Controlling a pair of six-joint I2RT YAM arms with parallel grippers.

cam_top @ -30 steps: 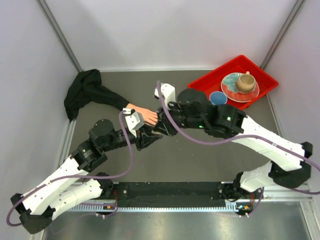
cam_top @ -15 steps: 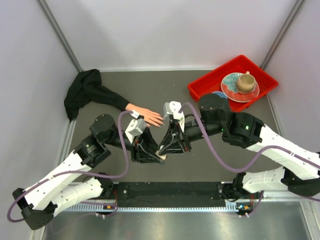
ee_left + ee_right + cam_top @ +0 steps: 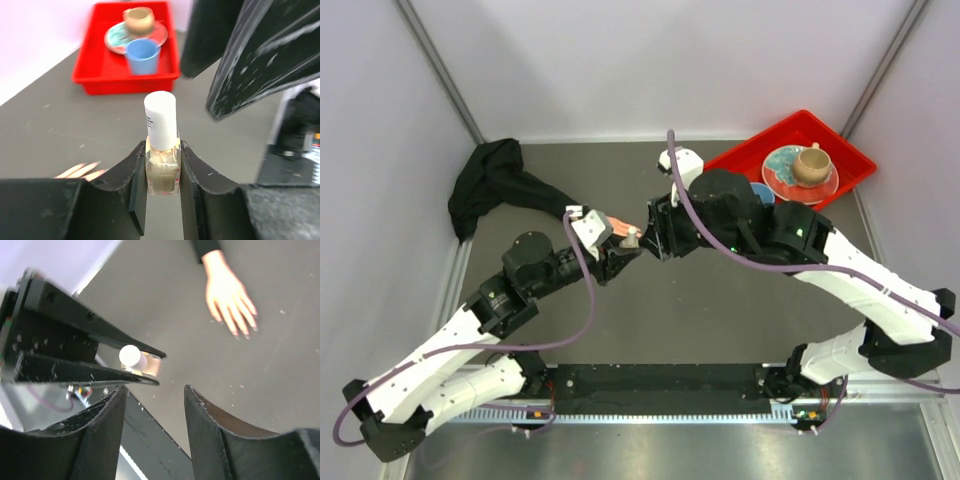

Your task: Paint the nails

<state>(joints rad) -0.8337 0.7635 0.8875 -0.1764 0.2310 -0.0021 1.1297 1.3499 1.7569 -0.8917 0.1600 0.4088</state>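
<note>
One bottle point(image 3: 160, 117) — left end effector point(image 3: 162, 155) pinching it.

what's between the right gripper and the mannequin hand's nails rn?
Bare table only, in the right wrist view. The left gripper, shut on the polish bottle, sits off to the side.

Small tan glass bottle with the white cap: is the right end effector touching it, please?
Apart. The right wrist view shows the right end effector open and empty, the tan white-capped bottle clear of its fingertips, clamped by the left end effector.
</note>
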